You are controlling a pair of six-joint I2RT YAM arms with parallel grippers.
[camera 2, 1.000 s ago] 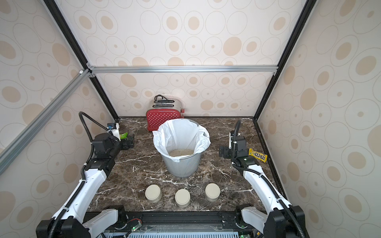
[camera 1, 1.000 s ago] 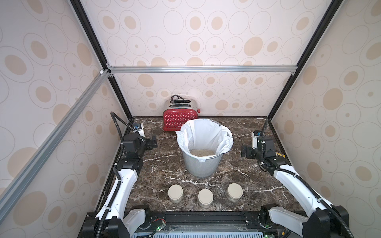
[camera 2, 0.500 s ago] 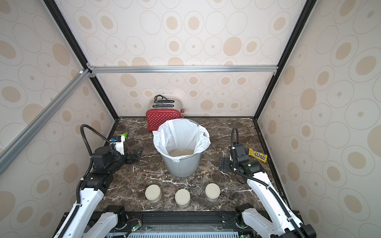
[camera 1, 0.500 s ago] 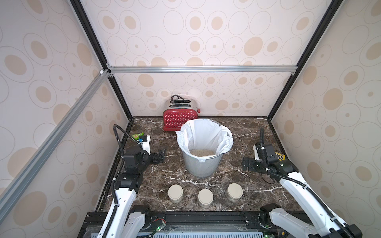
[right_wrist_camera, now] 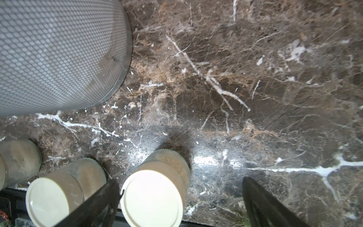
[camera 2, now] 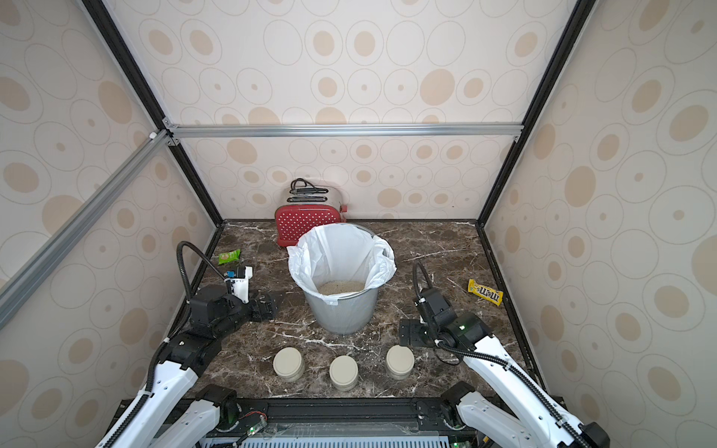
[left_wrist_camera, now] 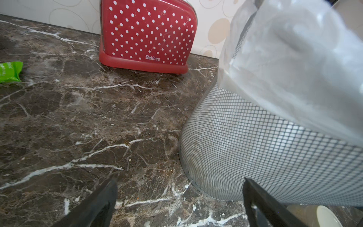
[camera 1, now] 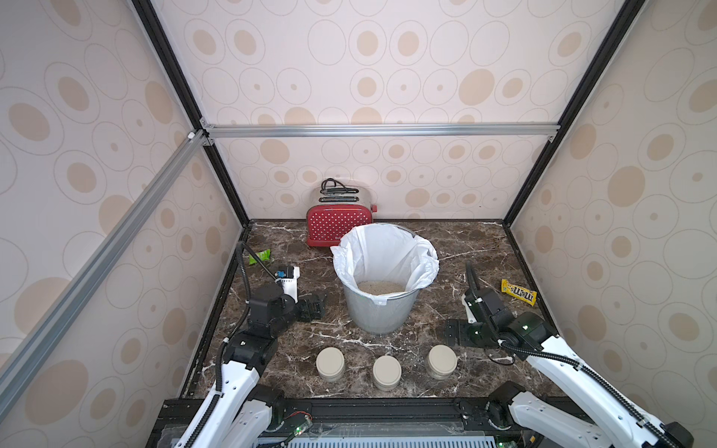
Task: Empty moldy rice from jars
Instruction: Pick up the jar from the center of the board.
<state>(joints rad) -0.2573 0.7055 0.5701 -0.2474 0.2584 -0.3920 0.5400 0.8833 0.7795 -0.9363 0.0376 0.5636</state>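
Three squat jars with cream lids stand in a row near the table's front edge: left [camera 1: 330, 362], middle [camera 1: 387, 372], right [camera 1: 442, 360]. Their glass looks cloudy beige in the right wrist view. The moldy rice [camera 1: 380, 287] is still in the jars; a pale heap lies inside the white-lined grey mesh bin [camera 1: 382, 314] behind them. My left gripper [camera 1: 316, 306] [left_wrist_camera: 179, 179] is open and empty, low beside the bin's left side. My right gripper [camera 1: 452, 333] [right_wrist_camera: 180, 179] is open just above the right jar [right_wrist_camera: 155, 196], whose lid sits close to one finger [right_wrist_camera: 106, 196], not gripped.
A red polka-dot toaster [camera 1: 337, 229] stands against the back wall behind the bin. A green packet [camera 1: 259, 256] lies at the far left and a yellow candy packet [camera 1: 518, 291] at the right. Patterned walls close in three sides.
Both arms have drawn back toward the table's front and sunk lower. The left gripper came nearer the bin, the right one down beside the right jar. Jars and bin have not moved.
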